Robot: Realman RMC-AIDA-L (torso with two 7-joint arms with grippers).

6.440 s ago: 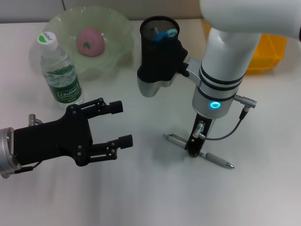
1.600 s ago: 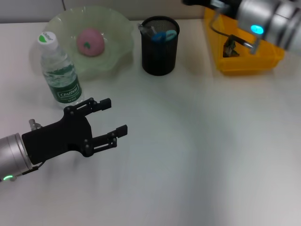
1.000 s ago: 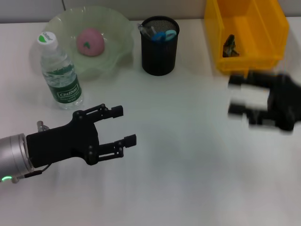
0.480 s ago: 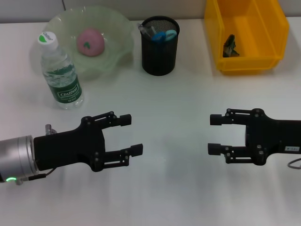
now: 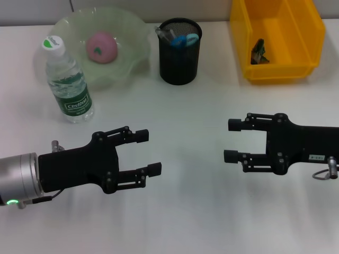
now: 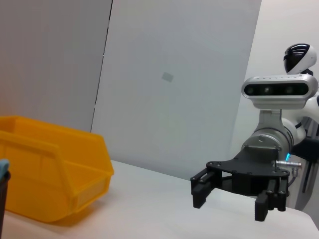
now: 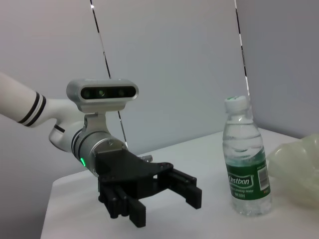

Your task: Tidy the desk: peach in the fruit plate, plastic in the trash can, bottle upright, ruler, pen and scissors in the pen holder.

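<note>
The pink peach (image 5: 101, 46) lies in the green fruit plate (image 5: 130, 32). The bottle (image 5: 68, 82) stands upright in front of the plate and shows in the right wrist view (image 7: 246, 164). The black mesh pen holder (image 5: 180, 55) holds several items, one with blue handles. A dark scrap of plastic (image 5: 259, 51) lies in the yellow bin (image 5: 296, 32). My left gripper (image 5: 148, 152) is open and empty over the front left of the table. My right gripper (image 5: 231, 140) is open and empty at the front right, facing it.
The white table (image 5: 190, 211) runs between and in front of the grippers. The left wrist view shows the yellow bin (image 6: 50, 174) and the right gripper (image 6: 229, 204). The right wrist view shows the left gripper (image 7: 164, 206) and the plate's edge (image 7: 299, 169).
The pen under my right gripper no longer lies on the table. The right arm swung from the yellow bin down to the front right, then edged left. The left gripper shifted slightly right.
</note>
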